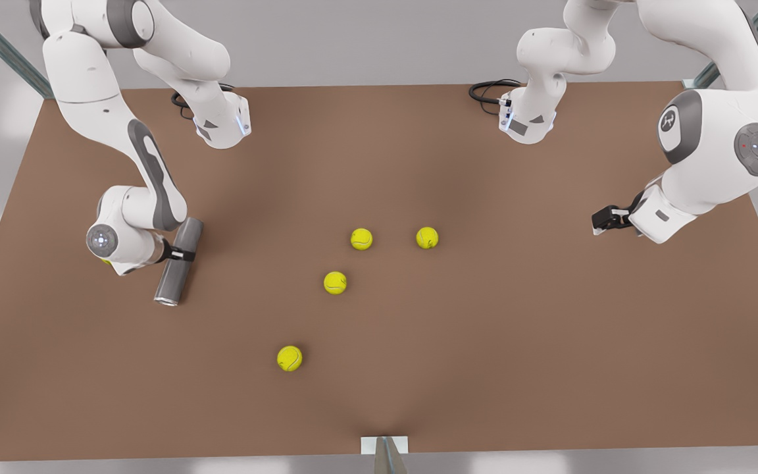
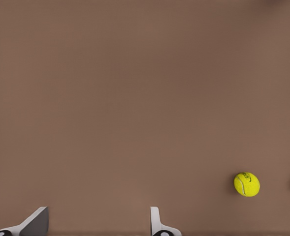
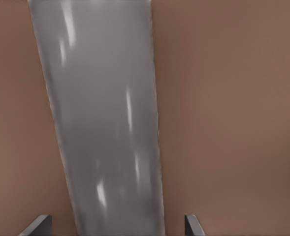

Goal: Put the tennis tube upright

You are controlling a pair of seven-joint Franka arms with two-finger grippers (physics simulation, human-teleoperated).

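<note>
At the front view's left, my right gripper (image 1: 181, 253) straddles the lying tennis tube (image 1: 178, 263) crosswise at mid-length, fingers apart around it, not visibly clamped. My left gripper (image 1: 599, 220) waits well apart, jaws apart.

1. The counter (image 1: 497, 368) is big, flat and brown.
2. The tennis tube (image 1: 179, 262) lies on its side on the counter, near the front view's left edge. It is dark grey, and its lighter rim points toward the near edge.
3. Four small yellow balls lie on the counter, well apart from the tube; a fifth is mostly hidden behind my right gripper.
4. Two balls sit side by side near the middle: one (image 1: 361, 239) and another (image 1: 427, 237).
5. A third ball (image 1: 335, 282) lies a little nearer.
6. The fourth ball (image 1: 289, 358) lies nearest the front edge.
</note>
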